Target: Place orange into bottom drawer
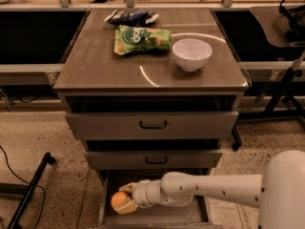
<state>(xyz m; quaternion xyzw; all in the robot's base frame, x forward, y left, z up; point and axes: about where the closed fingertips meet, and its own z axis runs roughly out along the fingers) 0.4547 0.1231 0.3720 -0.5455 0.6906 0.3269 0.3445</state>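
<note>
The orange (117, 201) is small, round and dull-skinned, held between the pale fingers of my gripper (122, 202) at the end of the white arm reaching in from the right. It is down inside the left part of the bottom drawer (157, 218), a grey tray pulled out under two drawers with black handles. I cannot tell whether the orange touches the drawer floor. The gripper is shut on the orange.
On the cabinet top lie a green snack bag (141, 38), a white bowl (191, 53) and a dark packet (132, 16). The top drawer (152, 124) and middle drawer (155, 160) stick out slightly. A black stand leg (28, 190) lies on the floor at left.
</note>
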